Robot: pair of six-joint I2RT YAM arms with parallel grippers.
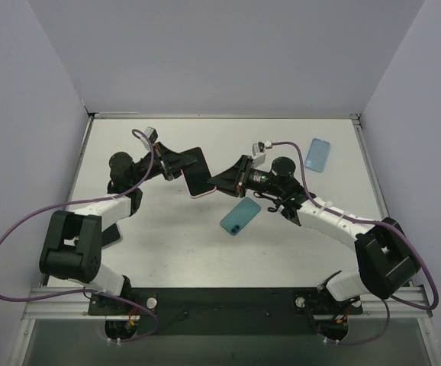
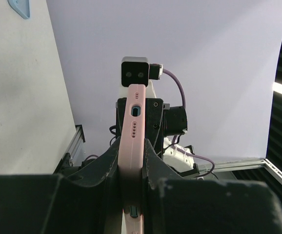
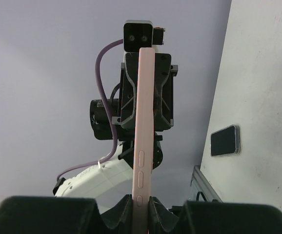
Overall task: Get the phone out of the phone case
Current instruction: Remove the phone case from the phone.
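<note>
Pink phone case (image 1: pixel 197 172) gripped tight by left gripper (image 2: pixel 131 165) and right gripper (image 3: pixel 140 207). Teal case (image 1: pixel 239 216) near it, light-blue case (image 1: pixel 319 154) farther.

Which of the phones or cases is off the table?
The pink one: the left gripper and right gripper both clamp it in the air. The teal one, light blue one and dark-screened phone lie flat on the table.

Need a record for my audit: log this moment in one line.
left gripper: shut on pink case | right gripper: shut on same case | case: off table, between arms | phone: inside case
</note>
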